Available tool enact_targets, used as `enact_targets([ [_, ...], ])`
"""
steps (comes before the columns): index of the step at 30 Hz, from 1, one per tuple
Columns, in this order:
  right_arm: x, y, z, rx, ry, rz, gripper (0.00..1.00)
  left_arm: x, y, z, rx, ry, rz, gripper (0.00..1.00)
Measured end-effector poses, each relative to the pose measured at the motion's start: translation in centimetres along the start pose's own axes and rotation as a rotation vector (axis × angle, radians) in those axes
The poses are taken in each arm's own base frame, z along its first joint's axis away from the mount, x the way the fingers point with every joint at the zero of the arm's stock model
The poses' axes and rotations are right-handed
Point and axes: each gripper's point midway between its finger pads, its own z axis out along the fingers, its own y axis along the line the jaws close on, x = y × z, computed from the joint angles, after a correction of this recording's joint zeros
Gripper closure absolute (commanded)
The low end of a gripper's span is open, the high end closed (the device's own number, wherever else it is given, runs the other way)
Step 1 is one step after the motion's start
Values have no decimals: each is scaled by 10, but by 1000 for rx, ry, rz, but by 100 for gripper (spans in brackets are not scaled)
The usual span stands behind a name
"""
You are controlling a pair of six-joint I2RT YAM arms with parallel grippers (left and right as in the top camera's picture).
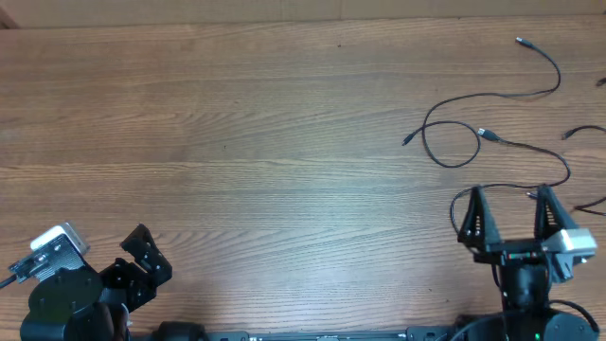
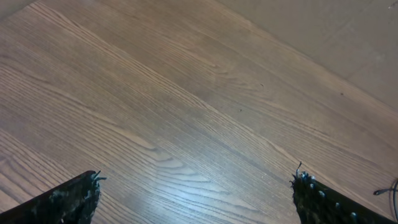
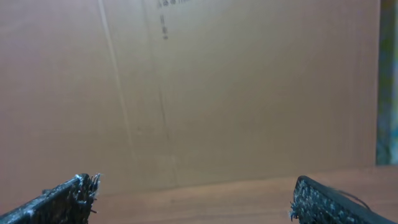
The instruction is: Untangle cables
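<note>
Several thin black cables (image 1: 492, 98) lie loose on the right part of the wooden table (image 1: 265, 142). One runs from a plug (image 1: 520, 42) at the far right, curves back and forms a loop (image 1: 447, 142). A silver-tipped plug (image 1: 488, 134) rests beside that loop, and its cord winds toward my right gripper (image 1: 511, 195), passing just at the fingertips. This gripper is open and holds nothing; in its wrist view (image 3: 193, 190) no cable lies between the fingers. My left gripper (image 1: 154, 253) sits open at the near left, far from the cables, over bare wood (image 2: 196, 183).
More black cord pieces (image 1: 579, 133) reach in from the right table edge. A brown cardboard wall (image 3: 236, 87) stands behind the table's far edge. A bit of cable (image 2: 392, 188) shows at the right border of the left wrist view.
</note>
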Motion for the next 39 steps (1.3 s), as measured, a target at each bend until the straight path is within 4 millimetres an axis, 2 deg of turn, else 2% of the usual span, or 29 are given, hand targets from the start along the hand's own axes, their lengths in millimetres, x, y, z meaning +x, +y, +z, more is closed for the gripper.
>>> enact_targets([
  [4, 7, -2, 8, -8, -54, -3, 0, 0, 0, 0, 0, 0, 0, 1],
  [9, 27, -11, 12, 20, -32, -1, 0, 0, 0, 0, 0, 0, 0, 1],
  [22, 39, -34, 15, 125, -63, -7, 0, 0, 0, 0, 0, 0, 0, 0],
  [26, 60, -41, 16, 144, -31, -7, 0, 0, 0, 0, 0, 0, 0, 1],
  [39, 87, -47, 18, 148, -16, -7, 0, 0, 0, 0, 0, 0, 0, 0],
])
